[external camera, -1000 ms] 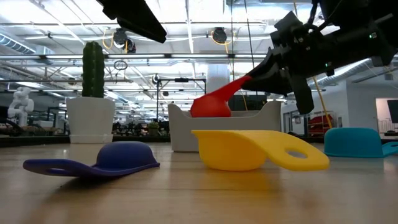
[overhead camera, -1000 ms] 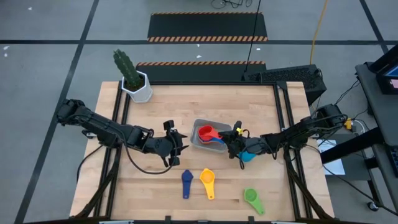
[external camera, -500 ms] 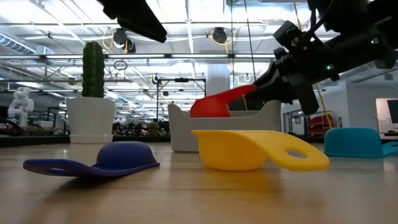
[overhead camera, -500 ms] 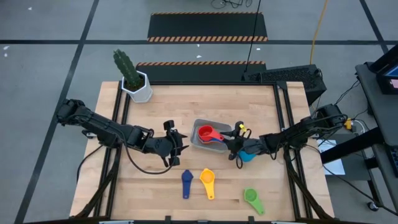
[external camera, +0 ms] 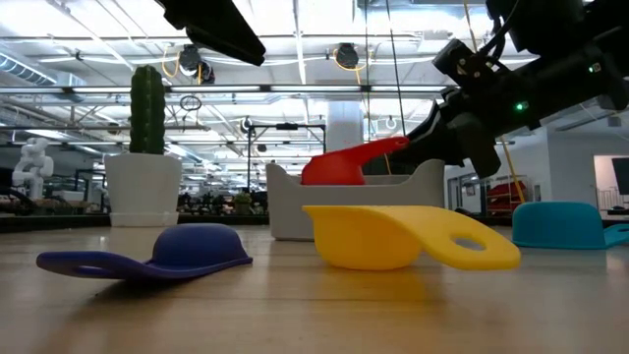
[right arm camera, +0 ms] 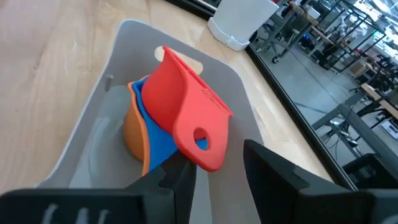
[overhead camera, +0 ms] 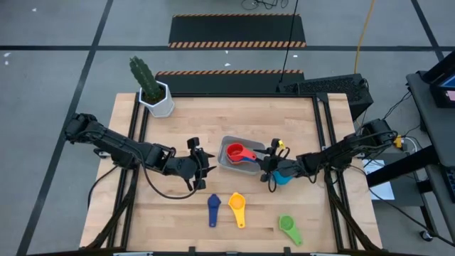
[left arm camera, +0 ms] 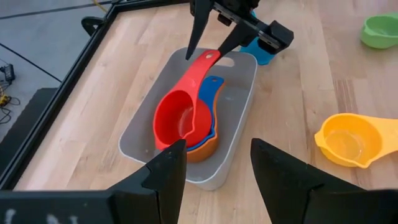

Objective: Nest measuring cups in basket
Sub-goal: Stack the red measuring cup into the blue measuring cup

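Observation:
The pale grey basket (overhead camera: pixel 226 164) sits mid-table. In it the red measuring cup (left arm camera: pixel 180 118) lies nested on a blue cup (left arm camera: pixel 212 87) and an orange cup (left arm camera: pixel 202 149), with its handle slanting up over the basket's right end. My right gripper (left arm camera: pixel 205 53) is open, one finger on either side of that handle's free end. My left gripper (overhead camera: pixel 207 162) hangs open to the left of the basket, holding nothing. Navy (overhead camera: pixel 213 208), yellow (overhead camera: pixel 237 206) and green (overhead camera: pixel 288 226) cups lie on the table's near part. A light blue cup (overhead camera: pixel 284 178) lies under my right arm. My right gripper comes almost level from the table's right side, its fingers (left arm camera: pixel 198 28) flanking the two edges of the red handle's holed end (right arm camera: pixel 202 146). I cannot tell whether either finger touches it. The bowl rests in the stacked cups.
A white hexagonal pot with a cactus (overhead camera: pixel 153 92) stands at the far left corner. Dark rails (overhead camera: pixel 138 128) run along the table's left and right sides. Bare wood lies between the basket and the loose cups near the front edge.
My right gripper has rolled its wrist and its fingers have parted around the red handle. The red cup's handle has sunk from a steep slant to a flatter one, while its bowl has stayed in the basket.

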